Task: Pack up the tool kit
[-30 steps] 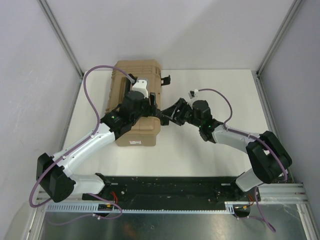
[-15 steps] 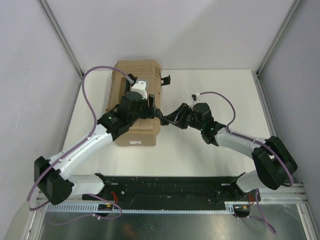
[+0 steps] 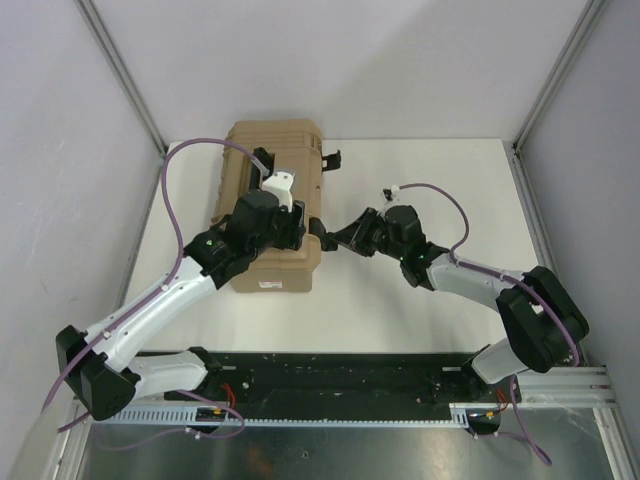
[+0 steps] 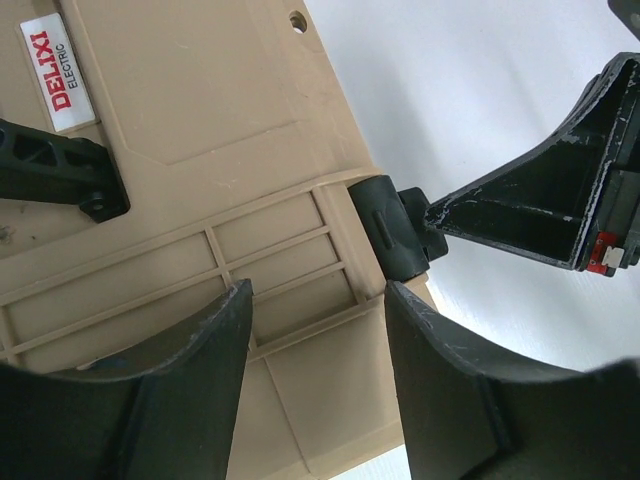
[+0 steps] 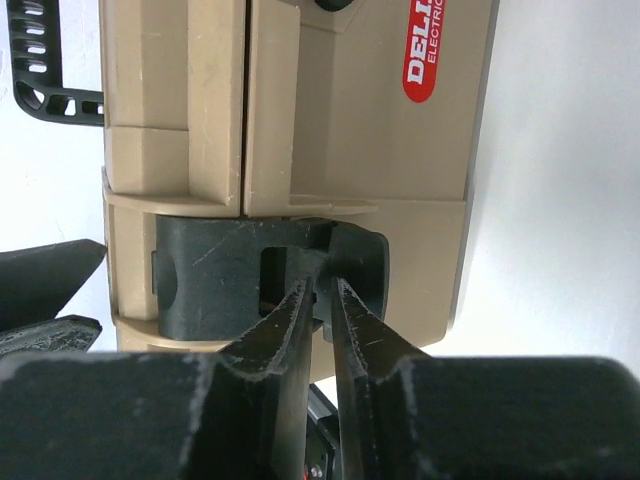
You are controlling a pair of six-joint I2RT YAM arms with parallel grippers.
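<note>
Tool kit: the tan tool kit (image 3: 262, 148) lies flat toward the far left of the white surface (image 3: 420, 310). Its lid is down on its base and the red-and-white label (image 4: 58, 60) faces up. It sits just where it sat a second ago.
Latch: a black latch (image 5: 215, 280) spans the seam on the side facing the right arm, near the kit's front corner.
Right pincer: the right pincer (image 5: 322, 305) is at that latch, its fingers drawn almost together on a thin lip of it. A second ago they stood well spread, so the squeeze is fresh.
Left pincer: the left pincer (image 4: 318, 300) hangs spread over the ribbed lid just beside the same latch, with nothing between its fingers. It has narrowed a little.
Meaning: from where I stand this looks like closing-up time. The lid is shut and the job in hand is working the side latch, with the left arm placed to steady the lid.
Unsure: I can't make out whether the latch is already snapped home, because the fingers hide the catch.
Next: probably a push or pull on the latch, kept gentle so the kit does not skid.
</note>
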